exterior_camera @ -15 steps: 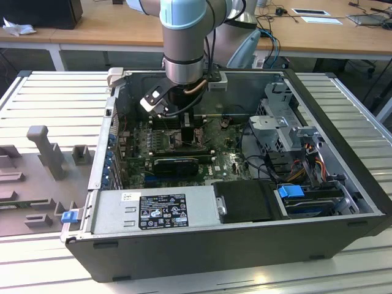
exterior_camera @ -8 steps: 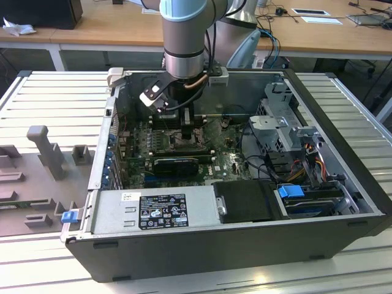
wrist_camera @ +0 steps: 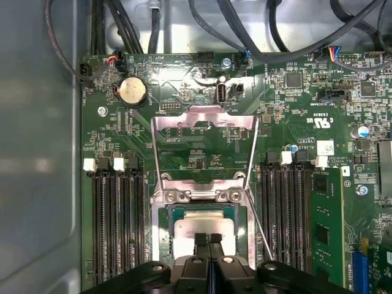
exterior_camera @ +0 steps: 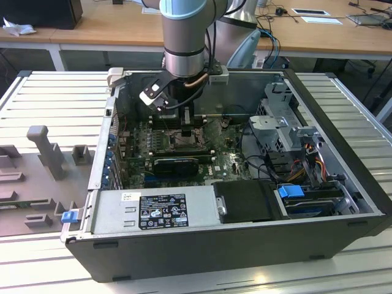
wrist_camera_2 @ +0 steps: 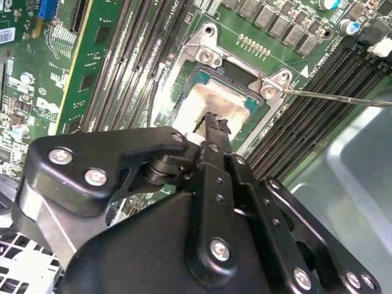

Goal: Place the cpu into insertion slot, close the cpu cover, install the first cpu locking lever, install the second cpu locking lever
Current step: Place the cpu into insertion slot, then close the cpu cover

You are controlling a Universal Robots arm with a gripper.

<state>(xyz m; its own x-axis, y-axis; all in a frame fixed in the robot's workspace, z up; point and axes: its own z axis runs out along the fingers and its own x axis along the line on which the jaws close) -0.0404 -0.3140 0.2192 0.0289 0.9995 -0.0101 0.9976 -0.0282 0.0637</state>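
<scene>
Fingers pressed together, gripping nothing, tips at cpu seated in insertion slot, mid circuit board; cpu cover flipped open. Likely seating check: press flat, centred, lightly.

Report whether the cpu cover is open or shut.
Open: the cpu cover stands hinged back, leaving the cpu bare in the insertion slot.

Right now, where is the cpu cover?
In the first wrist view the cpu cover is swung open, hinged beside the insertion slot, toward the coin battery.
</scene>
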